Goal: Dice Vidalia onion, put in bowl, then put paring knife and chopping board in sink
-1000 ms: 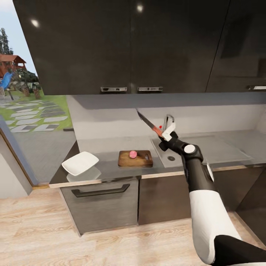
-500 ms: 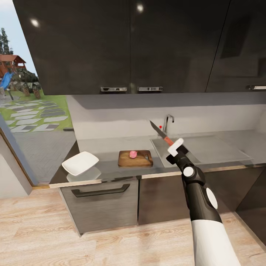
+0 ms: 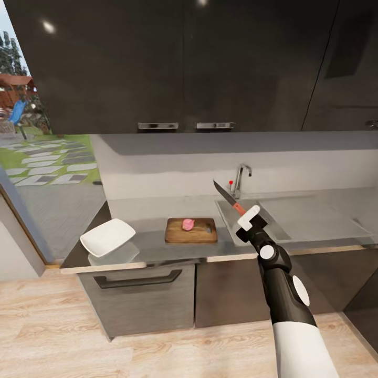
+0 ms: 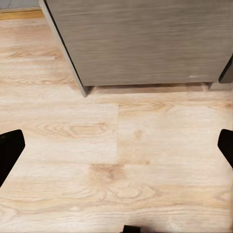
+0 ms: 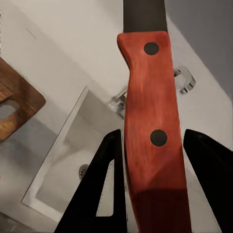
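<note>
Head view: my right fingers (image 3: pixel 248 216) clamped on paring knife (image 3: pixel 229 199) handle, blade angled up over sink (image 3: pixel 239 220) near tap (image 3: pixel 241 178). Chopping board (image 3: pixel 191 231) on counter (image 3: pixel 152 247) left of sink, pink onion (image 3: pixel 188 224) on it. Bowl (image 3: pixel 107 236) further left. Left wrist view: my left fingers (image 4: pixel 9 153) spread apart above wood floor (image 4: pixel 116 160).

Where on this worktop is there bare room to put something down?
Bare patches: between the bowl and chopping board, and the drainboard right of the sink. Empty too: the sink, under the right gripper holding the paring knife.
</note>
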Tool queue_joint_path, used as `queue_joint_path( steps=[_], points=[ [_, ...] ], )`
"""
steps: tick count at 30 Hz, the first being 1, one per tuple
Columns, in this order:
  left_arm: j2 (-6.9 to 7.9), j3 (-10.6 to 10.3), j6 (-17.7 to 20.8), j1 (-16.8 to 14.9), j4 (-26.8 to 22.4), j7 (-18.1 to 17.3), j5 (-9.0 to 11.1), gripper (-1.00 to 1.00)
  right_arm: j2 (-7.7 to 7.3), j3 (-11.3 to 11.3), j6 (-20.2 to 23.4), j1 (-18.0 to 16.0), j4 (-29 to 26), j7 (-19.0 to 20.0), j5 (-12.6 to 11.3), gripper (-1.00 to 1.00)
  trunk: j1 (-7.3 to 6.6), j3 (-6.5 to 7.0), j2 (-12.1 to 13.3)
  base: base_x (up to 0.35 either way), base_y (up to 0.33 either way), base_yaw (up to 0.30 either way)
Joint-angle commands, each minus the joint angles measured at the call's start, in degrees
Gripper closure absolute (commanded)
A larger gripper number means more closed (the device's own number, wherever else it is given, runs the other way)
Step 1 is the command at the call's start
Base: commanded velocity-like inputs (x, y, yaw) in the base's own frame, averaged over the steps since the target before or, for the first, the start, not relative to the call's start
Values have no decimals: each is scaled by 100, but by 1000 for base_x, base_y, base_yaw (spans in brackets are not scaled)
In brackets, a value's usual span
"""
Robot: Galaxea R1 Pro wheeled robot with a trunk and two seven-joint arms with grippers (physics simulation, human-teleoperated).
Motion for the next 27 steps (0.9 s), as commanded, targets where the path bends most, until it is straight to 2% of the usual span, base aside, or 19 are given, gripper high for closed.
queue_joint_path(
  steps=[1, 8, 21, 27],
  points=[
    [8, -29, -9, -1, -17, 39, 28, -100, 5, -11, 8, 16, -7, 40, 27, 100, 6, -20, -12, 259, -192, 136],
    [14, -28, -9, -6, -18, 39, 28, -100, 5, -11, 16, 132, 20, 35, 35, 100, 6, -52, -12, 163, -119, 84],
    [10, -28, -2, -18, 2, 52, 37, -100, 5, -11, 7, 179, 85, 41, 47, 100, 6, -57, -12, 8, -6, 7],
    [22, -21, -4, -19, 159, 63, 39, -100, 5, -11, 6, 198, 95, 36, 44, 100, 6, -86, -12, 0, 0, 138]
  ],
)
